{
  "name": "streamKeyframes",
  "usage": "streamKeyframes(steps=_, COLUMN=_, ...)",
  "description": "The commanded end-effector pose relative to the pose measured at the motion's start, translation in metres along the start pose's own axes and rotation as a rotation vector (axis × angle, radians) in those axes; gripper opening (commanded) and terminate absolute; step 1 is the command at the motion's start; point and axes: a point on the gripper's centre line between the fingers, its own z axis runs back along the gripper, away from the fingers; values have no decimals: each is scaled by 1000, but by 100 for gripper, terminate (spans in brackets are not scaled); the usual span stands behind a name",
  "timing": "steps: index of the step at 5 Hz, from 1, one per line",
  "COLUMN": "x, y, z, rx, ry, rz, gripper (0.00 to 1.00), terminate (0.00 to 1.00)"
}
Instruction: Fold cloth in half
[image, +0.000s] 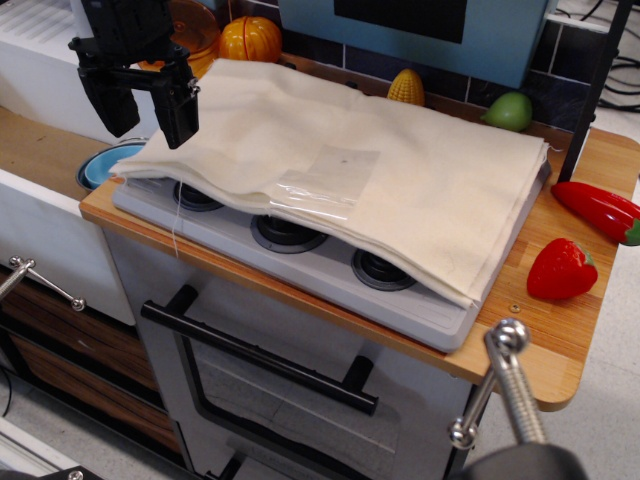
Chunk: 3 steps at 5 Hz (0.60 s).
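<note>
cream cloth (400, 190) lies doubled over the toy stovetop (300, 255), clear tape patch (325, 180) on top, front burners peeking out | black pincer (145, 100) hangs above the cloth's left corner, fingers spread wide, gripping nothing | wooden worktop (560, 330) holds a strawberry (560, 270) and red pepper (600, 210) at right
</note>
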Motion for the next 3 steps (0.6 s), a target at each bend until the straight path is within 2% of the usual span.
streamKeyframes(steps=1, x=0, y=0, z=0, rx=0, ry=0, rz=0, gripper=100, terminate=0)
streamKeyframes(steps=2, x=20, y=19, z=10, rx=-32, ry=-36, rz=13, gripper=100, terminate=0)
streamKeyframes(steps=3, x=36, y=35, z=12, rx=-35, ry=-105, rz=52, gripper=100, terminate=0)
